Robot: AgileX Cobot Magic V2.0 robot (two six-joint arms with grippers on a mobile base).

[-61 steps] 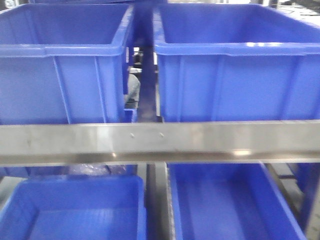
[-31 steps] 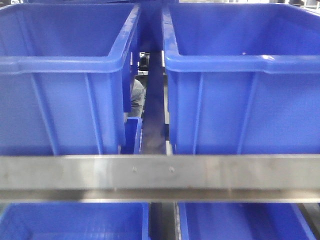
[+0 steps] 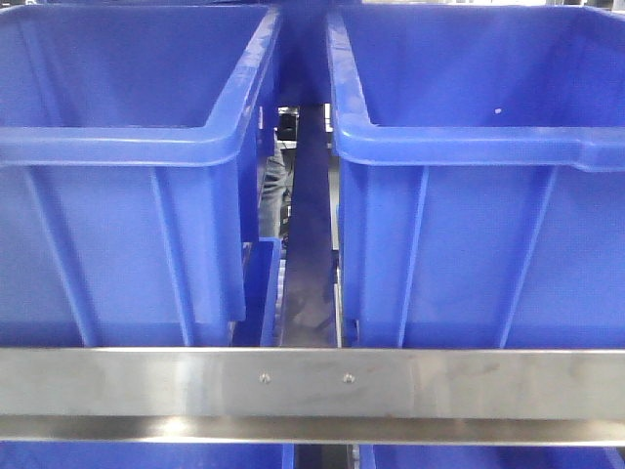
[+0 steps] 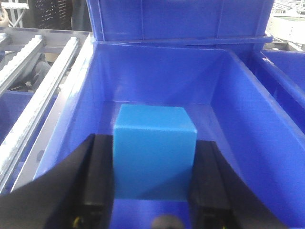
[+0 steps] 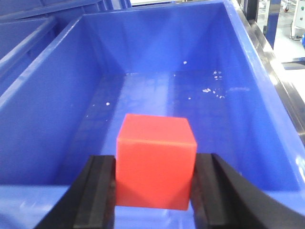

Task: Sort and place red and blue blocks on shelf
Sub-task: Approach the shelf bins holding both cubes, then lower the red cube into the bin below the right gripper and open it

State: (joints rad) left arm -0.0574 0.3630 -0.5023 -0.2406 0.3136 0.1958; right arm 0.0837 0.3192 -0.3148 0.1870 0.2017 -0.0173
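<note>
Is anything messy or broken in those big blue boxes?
Only a little mess: white specks are scattered on the floor of the blue bin beneath the red block. The other bin, under the blue block, looks clean. Nothing looks broken or tipped.

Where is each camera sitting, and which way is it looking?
Front view: faces the shelf head-on, seeing two big blue bins; no robot part shows.
Left wrist view: on the left arm, looking past the left claw, shut on the blue block, into a bin.
Right wrist view: on the right arm, looking past the right claw, shut on the red block, into a bin.
Shared: both wrist views show a claw gripping a block over a bin.
</note>
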